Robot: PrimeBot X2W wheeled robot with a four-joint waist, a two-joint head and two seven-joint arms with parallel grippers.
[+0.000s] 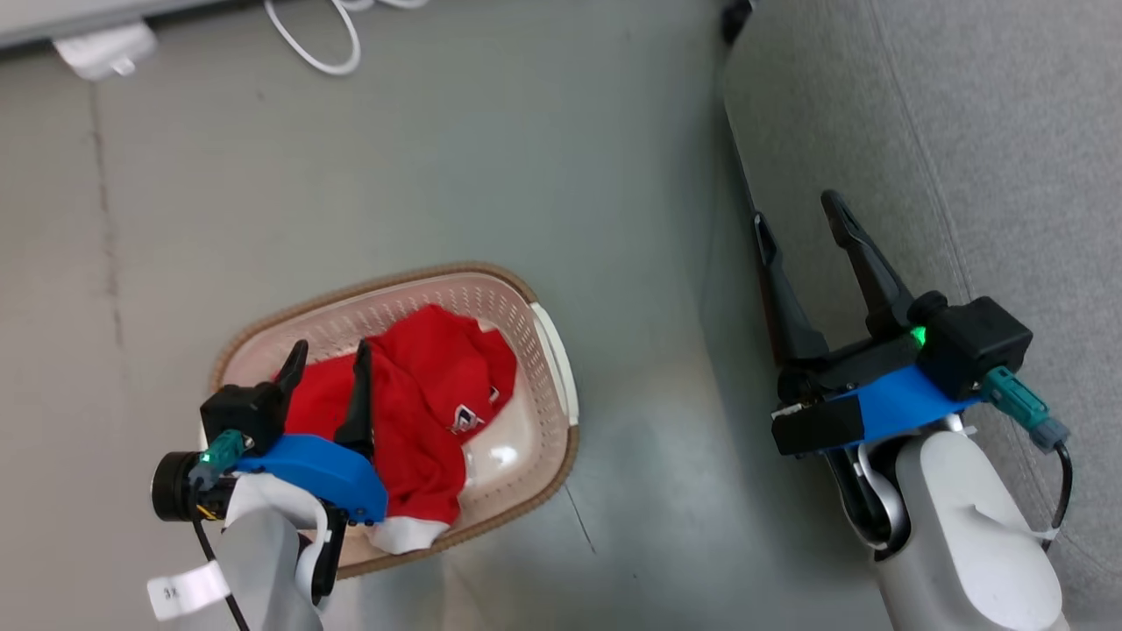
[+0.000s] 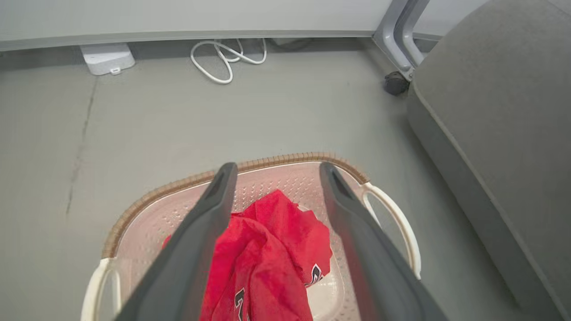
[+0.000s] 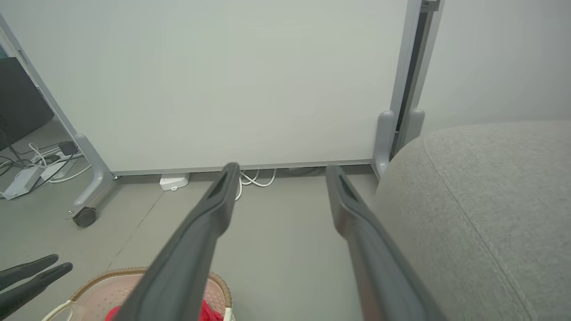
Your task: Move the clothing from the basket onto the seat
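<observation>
clothing: crumpled red fabric (image 1: 429,386), soft and wrinkly, heaped inside the basket. There's a black-and-white emblem on one fold and a white hem band down by the near rim. Honestly can't tell where one garment ends and the other starts.
basket: cream plastic (image 1: 545,350) with perforated walls, a brown woven-look rim, white side handles and rounded corners. It's on the floor, left of the seat and apart from it. The near-left corner is hidden behind the arm.
left gripper: (image 1: 331,348) over the basket, long dark fingers spread wide with nothing pinched. Can't tell if it touches the fabric.
right gripper: (image 1: 796,210) also splayed and empty, over the seat's edge.
seat: big grey woven upholstery (image 1: 964,131) with a rounded edge and a stitched seam, cut off by the frame.
floor: smooth grey (image 1: 438,158), with a looped white cable (image 1: 320,48) by the wall.
</observation>
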